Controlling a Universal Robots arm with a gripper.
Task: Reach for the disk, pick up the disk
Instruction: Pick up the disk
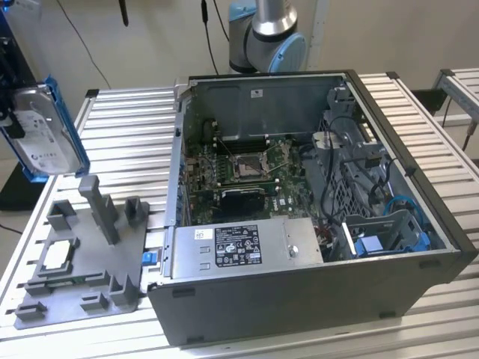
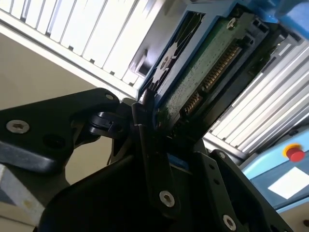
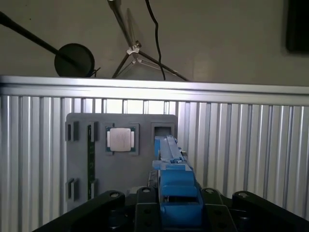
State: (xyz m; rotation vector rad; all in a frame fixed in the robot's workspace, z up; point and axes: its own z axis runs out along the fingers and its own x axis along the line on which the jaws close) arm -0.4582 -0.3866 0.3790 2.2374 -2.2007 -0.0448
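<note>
Two fingers clamped on one long side of the disk; its long axis ran across them, circuit side up in the second wrist view. Disk hung off the tabletop, above the grey fixture, toward the exterior view's left. Fixture held a small square chip in a recess. Open computer case stood just beside the fixture, on the exterior view's right, motherboard inside.

Silver, blue-capped arm carries black, screw-studded tool.
</note>
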